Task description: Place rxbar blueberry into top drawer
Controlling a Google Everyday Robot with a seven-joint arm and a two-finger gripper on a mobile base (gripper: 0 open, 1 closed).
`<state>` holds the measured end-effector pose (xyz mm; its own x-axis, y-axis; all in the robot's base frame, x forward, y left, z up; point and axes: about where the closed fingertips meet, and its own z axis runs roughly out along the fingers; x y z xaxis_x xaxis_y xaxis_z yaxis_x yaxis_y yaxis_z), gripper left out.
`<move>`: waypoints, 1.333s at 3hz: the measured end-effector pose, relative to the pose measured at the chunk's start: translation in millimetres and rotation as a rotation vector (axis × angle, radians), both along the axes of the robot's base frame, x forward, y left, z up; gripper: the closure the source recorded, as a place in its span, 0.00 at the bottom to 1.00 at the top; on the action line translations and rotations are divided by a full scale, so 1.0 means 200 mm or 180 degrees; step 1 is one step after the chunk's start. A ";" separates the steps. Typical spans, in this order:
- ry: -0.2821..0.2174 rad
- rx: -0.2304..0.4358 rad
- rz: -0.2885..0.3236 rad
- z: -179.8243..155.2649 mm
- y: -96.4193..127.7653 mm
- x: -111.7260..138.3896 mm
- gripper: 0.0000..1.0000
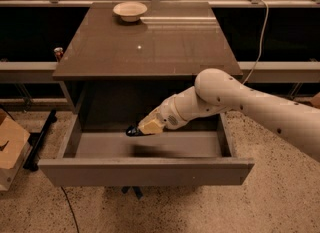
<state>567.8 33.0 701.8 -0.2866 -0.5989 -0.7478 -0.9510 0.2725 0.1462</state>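
The top drawer of the grey-brown cabinet is pulled open and its grey floor shows. My gripper reaches into the drawer from the right and hovers just above the floor near the back, left of centre. A small dark blue piece, the rxbar blueberry, sticks out of the beige fingers, which are opening. Most of the bar is hidden by the fingers.
A white bowl stands at the back of the cabinet top. A cardboard box sits on the floor at the left. A small can stands on a ledge left of the cabinet. A cable hangs at the right.
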 end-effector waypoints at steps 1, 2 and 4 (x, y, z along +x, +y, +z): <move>0.0005 0.0001 0.0009 0.00 0.01 0.00 0.50; 0.0011 0.0001 0.0020 -0.01 0.02 -0.01 0.27; 0.0019 0.0003 0.0036 -0.01 0.03 -0.01 0.00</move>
